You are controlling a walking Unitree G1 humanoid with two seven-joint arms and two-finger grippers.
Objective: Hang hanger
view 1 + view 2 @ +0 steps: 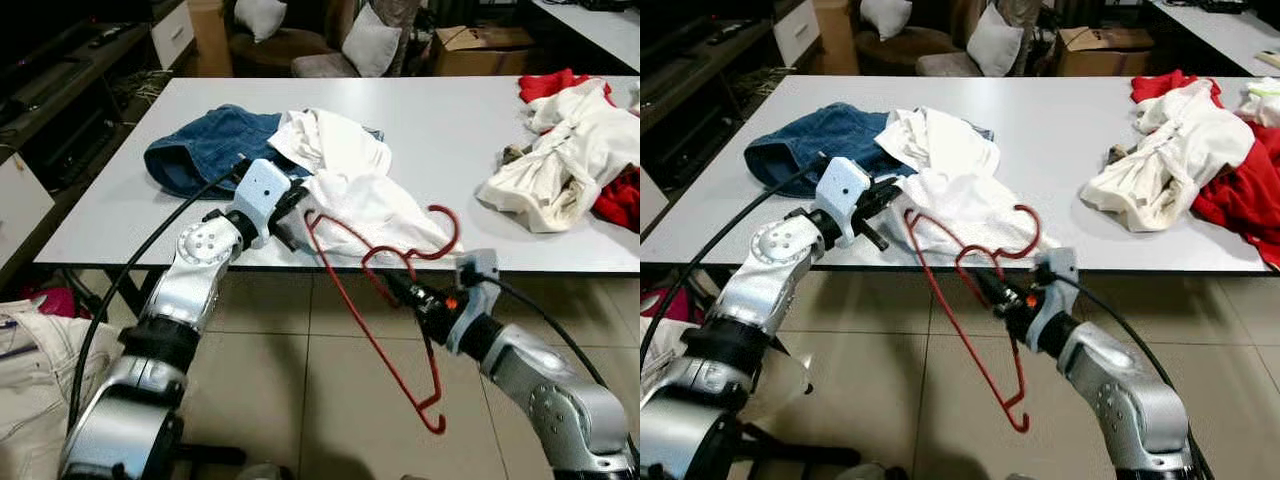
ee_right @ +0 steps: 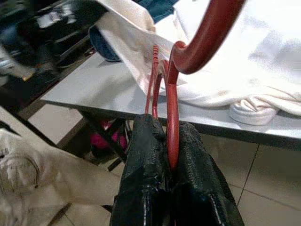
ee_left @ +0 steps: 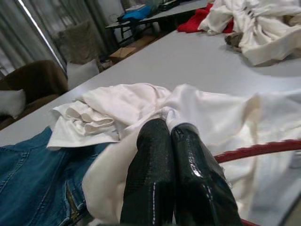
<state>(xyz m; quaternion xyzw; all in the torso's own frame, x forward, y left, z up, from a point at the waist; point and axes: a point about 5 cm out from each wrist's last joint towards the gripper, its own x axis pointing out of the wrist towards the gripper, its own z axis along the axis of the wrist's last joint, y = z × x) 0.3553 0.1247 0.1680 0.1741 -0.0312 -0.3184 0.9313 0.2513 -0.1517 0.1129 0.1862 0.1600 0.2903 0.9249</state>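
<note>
A red wire hanger [image 1: 370,330] hangs in front of the grey table [image 1: 480,120], over the tiled floor. My right gripper [image 1: 395,283] is shut on its neck, just below the hook [image 1: 452,232]; in the right wrist view the red wire [image 2: 207,37] runs between the fingers [image 2: 146,160]. One hanger shoulder reaches up to a white shirt [image 1: 370,210] that lies at the table's front edge. My left gripper [image 1: 300,225] is shut on that shirt's edge, right beside the hanger's end; its fingers [image 3: 155,165] press together against the white cloth [image 3: 211,108].
Blue jeans [image 1: 205,150] lie behind the white shirt. A heap of white and red clothes [image 1: 570,150] sits at the table's right. A beige garment [image 1: 30,370] is at the lower left near the floor. Chairs with cushions [image 1: 370,40] and a cardboard box [image 1: 480,45] stand beyond the table.
</note>
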